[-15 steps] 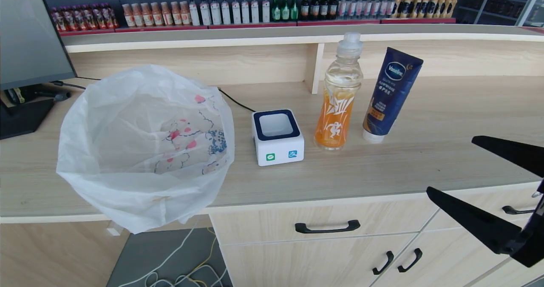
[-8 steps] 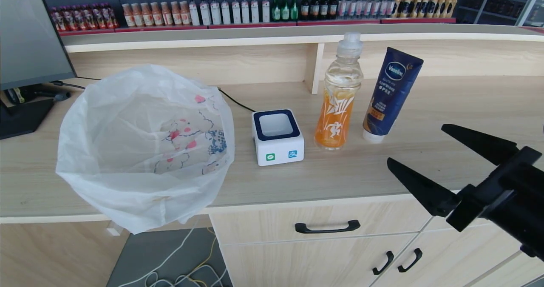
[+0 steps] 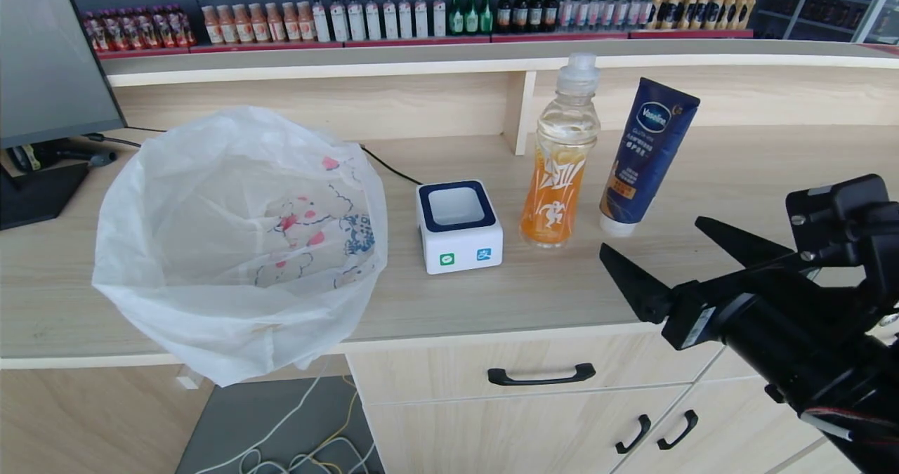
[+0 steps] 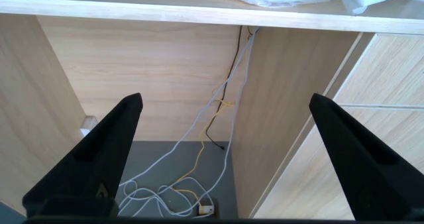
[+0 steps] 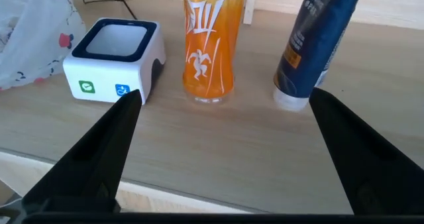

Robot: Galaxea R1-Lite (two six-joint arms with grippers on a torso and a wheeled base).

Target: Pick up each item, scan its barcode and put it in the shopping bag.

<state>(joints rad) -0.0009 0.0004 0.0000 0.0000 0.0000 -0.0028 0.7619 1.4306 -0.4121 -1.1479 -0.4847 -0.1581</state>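
Note:
An orange drink bottle [image 3: 559,158] [image 5: 210,42] stands on the wooden counter, with a dark blue tube [image 3: 647,156] [image 5: 317,45] upright on its cap just to its right. A white scanner box [image 3: 458,226] [image 5: 114,59] sits left of the bottle. The white shopping bag [image 3: 239,239] [image 5: 30,42] hangs open over the counter's front edge at the left. My right gripper [image 3: 652,252] [image 5: 225,151] is open, hovering over the counter's front edge, in front of the bottle and tube and apart from both. My left gripper [image 4: 225,154] is open in front of the counter, facing the floor cables.
A monitor [image 3: 49,60] stands at the counter's back left, and a black cable [image 3: 390,167] runs to the scanner. A raised shelf [image 3: 449,56] with a divider borders the back. Drawers with black handles [image 3: 541,376] lie under the counter. Bare counter stretches to the right of the tube.
My right gripper has moved left and forward from beside the drawers to over the counter's front edge, closer to the bottle and tube. The items have not moved.

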